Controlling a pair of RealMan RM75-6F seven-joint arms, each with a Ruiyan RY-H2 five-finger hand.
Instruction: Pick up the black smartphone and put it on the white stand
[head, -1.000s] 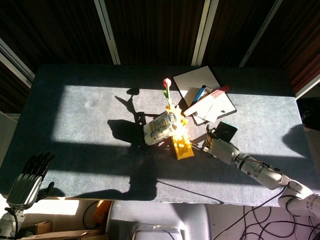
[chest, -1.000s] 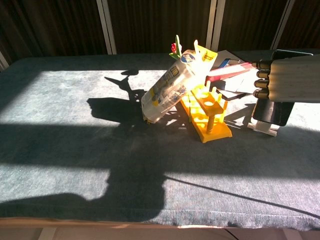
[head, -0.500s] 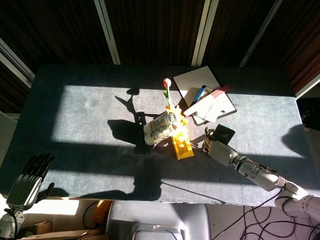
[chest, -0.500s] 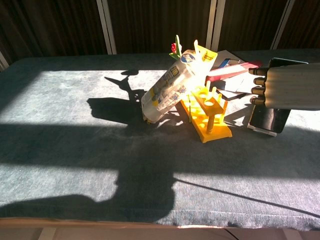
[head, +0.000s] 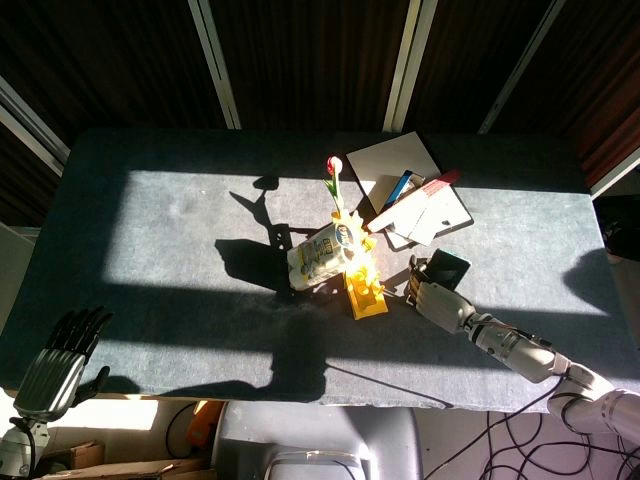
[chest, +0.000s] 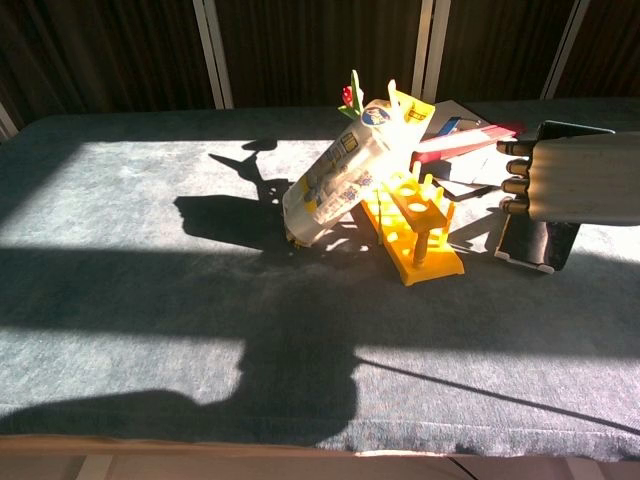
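The black smartphone (chest: 535, 240) is seen propped nearly upright at the right of the desk (head: 150, 230), its lower edge seated on the white stand (chest: 527, 262), of which only a pale lip shows beneath it in the chest view. In the head view the phone (head: 446, 268) lies at about three o'clock from the yellow rack (head: 364, 288) and just beside it. The right hand (chest: 560, 180) is held in front of the phone's upper part, its fingers (chest: 514, 166) curled toward the top edge; whether the phone is truly pinched or merely steadied cannot be told, since the contact is hidden behind the hand. Compared with a second earlier, the hand has been lowered slightly and drawn a little toward the near edge of the desk, more of the phone's lower face has been uncovered, and the phone has been left tilted back on the stand rather than carried. From this it is judged that the placing is essentially done and that only a clean release and withdrawal are left; a careless pull-away could tip the phone off its narrow support. Beyond the rack, a cup (head: 322, 255) printed with a label is leaned against it, a tulip (head: 334, 165) stands at twelve o'clock from the cup, and notebooks (head: 420, 195) lie at about twelve o'clock from the phone. The left hand (head: 60, 360) is kept well apart at the near left corner, fingers spread and holding nothing.
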